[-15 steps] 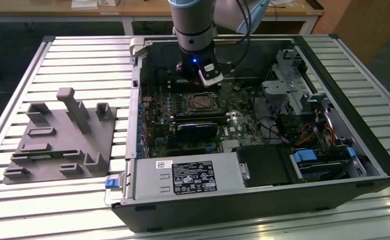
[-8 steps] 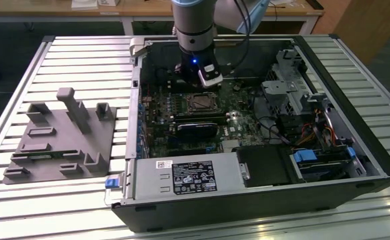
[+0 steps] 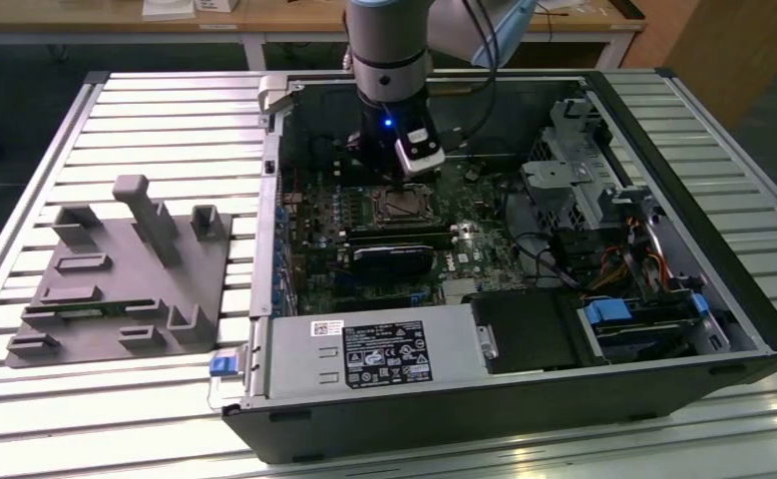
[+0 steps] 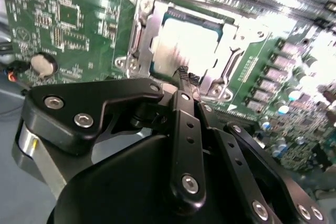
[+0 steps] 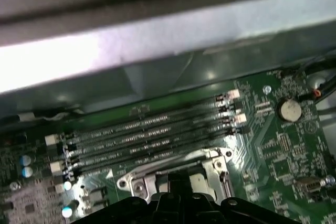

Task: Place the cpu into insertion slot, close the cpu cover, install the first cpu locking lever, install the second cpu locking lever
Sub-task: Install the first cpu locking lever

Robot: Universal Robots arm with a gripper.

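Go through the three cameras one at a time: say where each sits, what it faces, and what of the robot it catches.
Exterior view: off the arm, looking down at the open computer case on a slatted table; the arm and gripper hang above the socket.
Second wrist view: rides on the arm, facing the cpu framed by the cpu cover; black gripper links show.
First wrist view: on the arm, facing memory slots.
Both wrist views share the socket.

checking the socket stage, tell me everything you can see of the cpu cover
The cpu cover is a thin silvery metal square frame with a large central window. In the second wrist view it lies flat and closed over the socket on the green motherboard, and the pale metal top of the cpu shows through the window. Screws sit by its corners. The black gripper hangs just over the frame's near edge; contact cannot be judged. In the exterior view the cover sits mid-board, below the arm.
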